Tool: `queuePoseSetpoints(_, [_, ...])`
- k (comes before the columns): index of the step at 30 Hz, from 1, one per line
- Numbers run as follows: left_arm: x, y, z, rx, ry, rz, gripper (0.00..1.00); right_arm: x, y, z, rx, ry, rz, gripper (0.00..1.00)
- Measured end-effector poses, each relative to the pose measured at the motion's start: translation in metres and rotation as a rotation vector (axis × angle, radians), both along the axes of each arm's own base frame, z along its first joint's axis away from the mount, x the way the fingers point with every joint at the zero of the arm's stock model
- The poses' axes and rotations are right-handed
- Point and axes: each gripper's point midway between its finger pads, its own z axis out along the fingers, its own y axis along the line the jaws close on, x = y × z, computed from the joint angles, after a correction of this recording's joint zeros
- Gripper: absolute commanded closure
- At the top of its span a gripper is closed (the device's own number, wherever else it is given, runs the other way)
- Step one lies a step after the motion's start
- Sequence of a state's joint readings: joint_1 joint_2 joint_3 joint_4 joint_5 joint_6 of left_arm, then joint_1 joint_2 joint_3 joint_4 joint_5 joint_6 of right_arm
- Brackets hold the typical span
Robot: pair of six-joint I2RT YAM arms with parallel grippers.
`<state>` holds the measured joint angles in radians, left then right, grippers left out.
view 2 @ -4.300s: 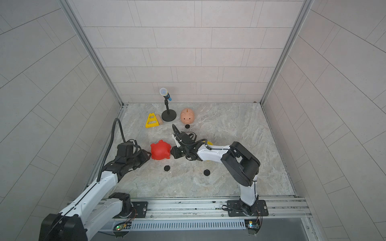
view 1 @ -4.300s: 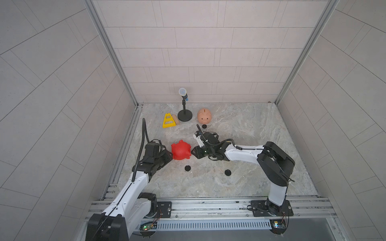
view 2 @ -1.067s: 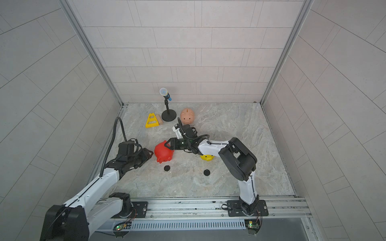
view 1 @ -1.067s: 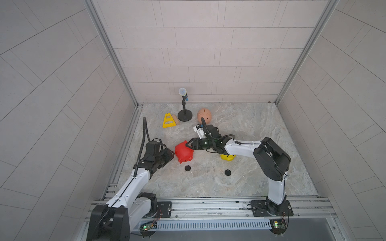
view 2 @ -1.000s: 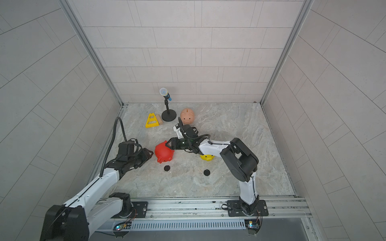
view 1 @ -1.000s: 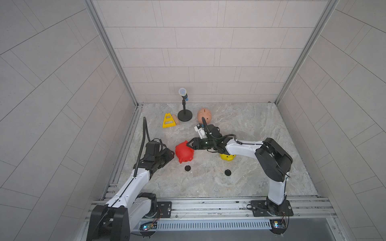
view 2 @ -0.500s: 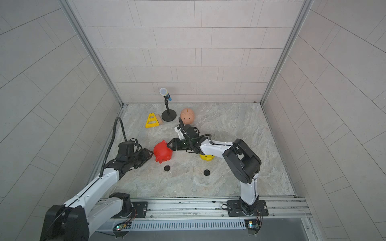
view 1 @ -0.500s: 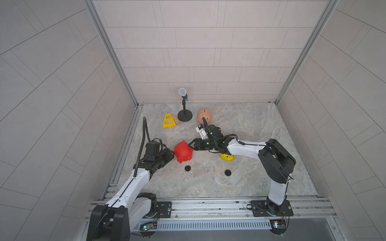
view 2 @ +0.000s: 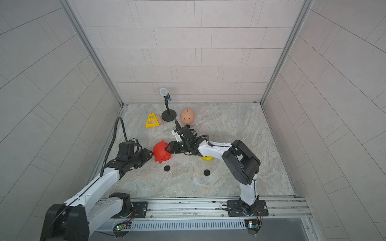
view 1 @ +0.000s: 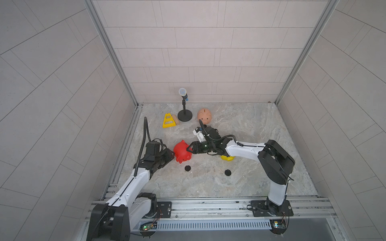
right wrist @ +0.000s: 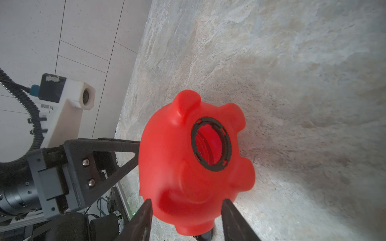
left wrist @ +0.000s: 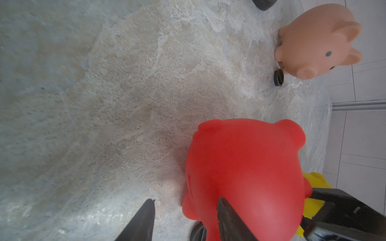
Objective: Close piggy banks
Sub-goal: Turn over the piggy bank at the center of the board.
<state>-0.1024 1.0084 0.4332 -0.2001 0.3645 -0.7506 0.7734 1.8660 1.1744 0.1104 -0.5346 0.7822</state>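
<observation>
Red piggy bank [view 1: 182,151] sat clamped between the right fingers [right wrist: 144,221] — left fingers [left wrist: 142,221] stood partly apart, one touching it

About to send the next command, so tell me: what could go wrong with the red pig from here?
The right gripper grips only one rounded end of the glossy red piggy bank; it could twist or slip out. The right arm hangs just over the yellow piggy bank; lowering may knock it.
</observation>
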Motion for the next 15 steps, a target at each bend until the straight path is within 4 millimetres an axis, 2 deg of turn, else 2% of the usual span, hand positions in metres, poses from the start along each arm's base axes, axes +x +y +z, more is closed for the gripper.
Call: queuePoseSetpoints(15, [-0.0004, -0.0017, -0.0037, -0.006, 0.015, -0.007, 0.47, 0.0019, 0.0028, 0.0051, 0.008, -0.009, 0.009, 0.46])
